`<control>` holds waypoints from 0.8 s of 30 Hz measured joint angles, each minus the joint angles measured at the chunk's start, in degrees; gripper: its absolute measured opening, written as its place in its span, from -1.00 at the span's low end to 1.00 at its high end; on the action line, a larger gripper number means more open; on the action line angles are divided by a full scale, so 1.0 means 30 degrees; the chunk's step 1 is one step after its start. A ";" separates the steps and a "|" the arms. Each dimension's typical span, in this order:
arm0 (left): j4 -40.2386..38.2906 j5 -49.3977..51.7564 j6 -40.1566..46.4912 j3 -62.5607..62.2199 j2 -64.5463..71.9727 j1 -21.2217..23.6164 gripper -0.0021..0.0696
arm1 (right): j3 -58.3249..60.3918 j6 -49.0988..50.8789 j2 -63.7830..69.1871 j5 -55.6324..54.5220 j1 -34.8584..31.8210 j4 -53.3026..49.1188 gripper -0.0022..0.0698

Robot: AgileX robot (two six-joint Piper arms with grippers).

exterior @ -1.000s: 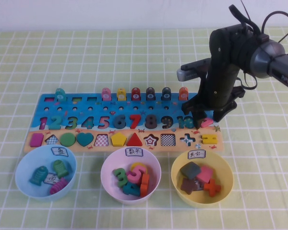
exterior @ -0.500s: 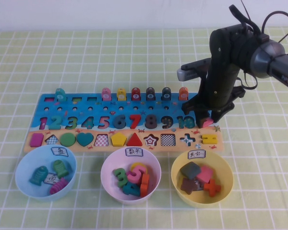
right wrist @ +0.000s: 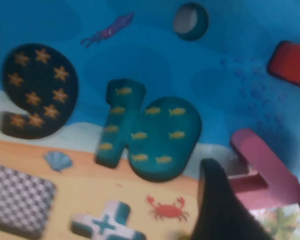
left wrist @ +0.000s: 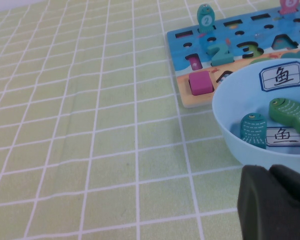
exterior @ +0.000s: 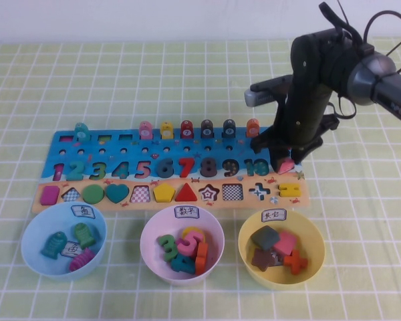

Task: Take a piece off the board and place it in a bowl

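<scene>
The board (exterior: pixel 127 156) lies across the middle of the table. At its right end, beside the number 10, my right gripper (exterior: pixel 285 159) is shut on the pink-red chevron piece (exterior: pixel 286 163). It holds the piece tilted, just above the board. In the right wrist view the piece (right wrist: pixel 262 167) sits between the dark fingers (right wrist: pixel 217 210), over its recess and next to the teal 10 (right wrist: pixel 150 135). The yellow bowl (exterior: pixel 319 242) stands in front of the board's right end with several pieces inside. My left gripper (left wrist: pixel 276 202) is held shut above the table beside the light blue bowl (left wrist: pixel 230 125).
A pink bowl (exterior: pixel 148 245) of number pieces and a light blue bowl (exterior: pixel 27 242) of fish pieces stand in a row left of the yellow one. Numbered fish pieces stand along the board's far edge. A green checked cloth (exterior: pixel 361 221) covers the table.
The right gripper's jaws have narrowed onto the pink piece. The arm has risen a little and tipped the piece up off the board. The left arm has not moved.
</scene>
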 joint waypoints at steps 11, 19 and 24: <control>0.0000 0.0000 0.0000 0.0000 0.0000 0.0000 -0.96 | -0.0875 0.0040 0.0000 -0.0071 0.0000 0.0611 -0.12; 0.0000 0.0000 0.0000 0.0000 0.0000 0.0000 -0.96 | -0.0875 -0.0213 -0.1804 -0.0037 0.0000 0.1077 -0.12; 0.0000 0.0000 0.0000 0.0000 0.0000 0.0000 -0.96 | 0.0741 -0.0551 -0.4369 -0.0037 0.0066 0.1426 -0.12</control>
